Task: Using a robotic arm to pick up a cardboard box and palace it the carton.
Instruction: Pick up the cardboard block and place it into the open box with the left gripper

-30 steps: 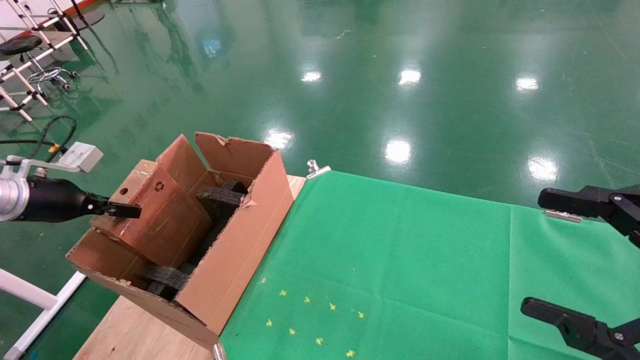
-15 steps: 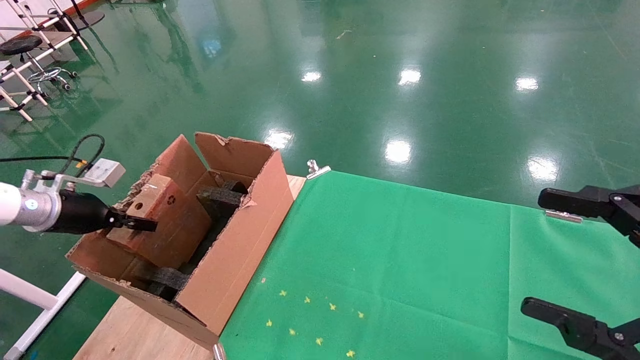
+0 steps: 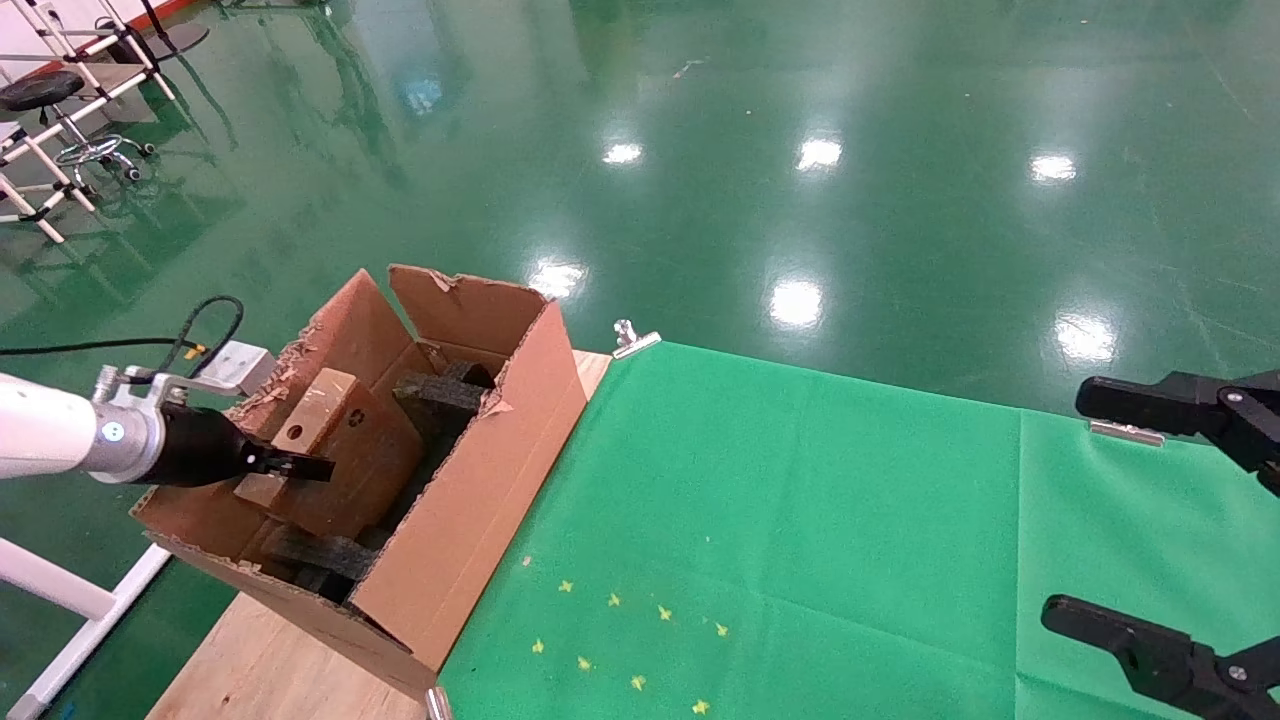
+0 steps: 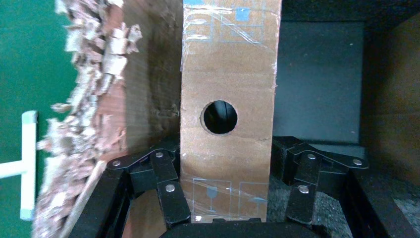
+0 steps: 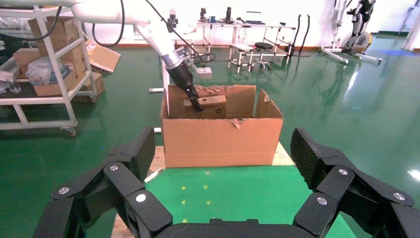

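The robotic arm, my left one (image 3: 60,440), reaches into the carton (image 3: 470,500) at the table's left end. Its left gripper (image 3: 300,467) is shut on the cardboard box (image 3: 340,440), a slim brown box with a round hole. The box stands tilted inside the carton, beside black foam blocks (image 3: 440,395). In the left wrist view the left gripper (image 4: 226,158) has a black finger pressed on each side of the cardboard box (image 4: 225,74). My right gripper (image 3: 1100,520) hangs open over the cloth at the far right. From the right wrist view, the carton (image 5: 220,139) shows ahead of the open right gripper (image 5: 223,158).
A green cloth (image 3: 800,520) covers the table, held by metal clips (image 3: 635,340), with small yellow marks (image 3: 620,640) near the front. Bare wood (image 3: 260,670) shows under the carton. A stool and white frame (image 3: 60,110) stand on the floor far left.
The left gripper has carried the cardboard box down, deeper between the carton's flaps. The right arm has not moved.
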You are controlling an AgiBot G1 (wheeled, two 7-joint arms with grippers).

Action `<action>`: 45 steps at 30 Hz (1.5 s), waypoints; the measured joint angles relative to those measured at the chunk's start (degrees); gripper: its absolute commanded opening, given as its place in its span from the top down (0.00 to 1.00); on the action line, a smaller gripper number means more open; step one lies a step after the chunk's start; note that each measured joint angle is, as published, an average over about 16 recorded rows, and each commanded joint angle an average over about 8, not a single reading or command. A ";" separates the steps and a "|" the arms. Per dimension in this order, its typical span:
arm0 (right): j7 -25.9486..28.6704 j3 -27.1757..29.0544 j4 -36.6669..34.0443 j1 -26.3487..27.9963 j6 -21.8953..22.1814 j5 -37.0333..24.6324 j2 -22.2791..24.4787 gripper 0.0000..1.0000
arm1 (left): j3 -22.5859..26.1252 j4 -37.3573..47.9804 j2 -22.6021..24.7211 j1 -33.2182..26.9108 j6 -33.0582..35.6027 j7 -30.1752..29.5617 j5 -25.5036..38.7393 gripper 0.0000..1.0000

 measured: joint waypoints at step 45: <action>-0.01 0.00 -0.02 -0.01 0.01 0.00 0.01 0.00 | -1.96 0.71 4.15 8.27 -10.70 -0.86 -2.82 0.00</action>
